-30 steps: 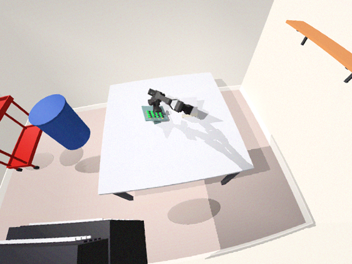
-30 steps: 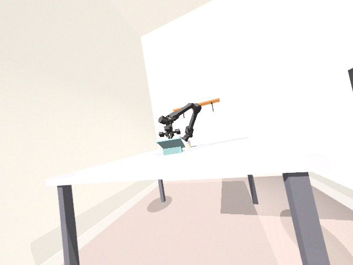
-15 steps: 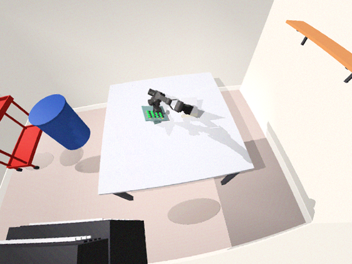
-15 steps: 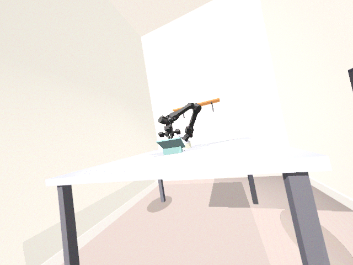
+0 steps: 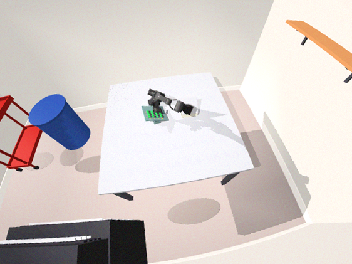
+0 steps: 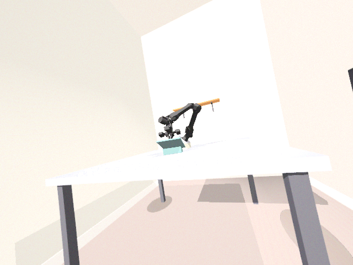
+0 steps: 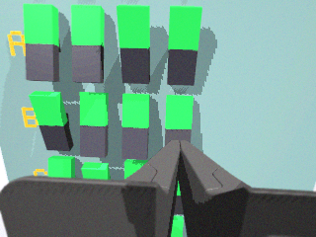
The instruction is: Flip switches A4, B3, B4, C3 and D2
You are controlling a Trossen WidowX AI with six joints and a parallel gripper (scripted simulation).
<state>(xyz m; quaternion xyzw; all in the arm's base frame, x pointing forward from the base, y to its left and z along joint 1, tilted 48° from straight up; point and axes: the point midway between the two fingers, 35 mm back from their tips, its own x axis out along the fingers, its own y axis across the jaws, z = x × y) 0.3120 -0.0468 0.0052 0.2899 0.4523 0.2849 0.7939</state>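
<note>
The teal panel (image 5: 145, 109) (image 6: 171, 143) (image 7: 262, 109) carries rows of green-and-dark switches. In the wrist view, A3 (image 7: 133, 44) and A4 (image 7: 184, 44) have near-black lower halves; A1 (image 7: 41, 44) and A2 (image 7: 88, 44) have greyer ones. B1 (image 7: 51, 120) is near-black below. B2 (image 7: 94, 123), B3 (image 7: 135, 123) and B4 (image 7: 179, 111) are greyer below. My gripper (image 5: 157, 112) (image 6: 170, 138) (image 7: 178, 148) is shut and empty, its tips over the lower half of B4; contact cannot be told. C3 (image 7: 133, 167) is partly hidden by the fingers; D2 is hidden.
The panel stands on a teal base (image 6: 172, 150) on the white table (image 5: 172, 153) (image 6: 213, 162). The arm (image 5: 177, 105) (image 6: 193, 120) reaches over from its mount. A blue barrel (image 5: 61, 122) and red cart (image 5: 24, 143) stand off the table.
</note>
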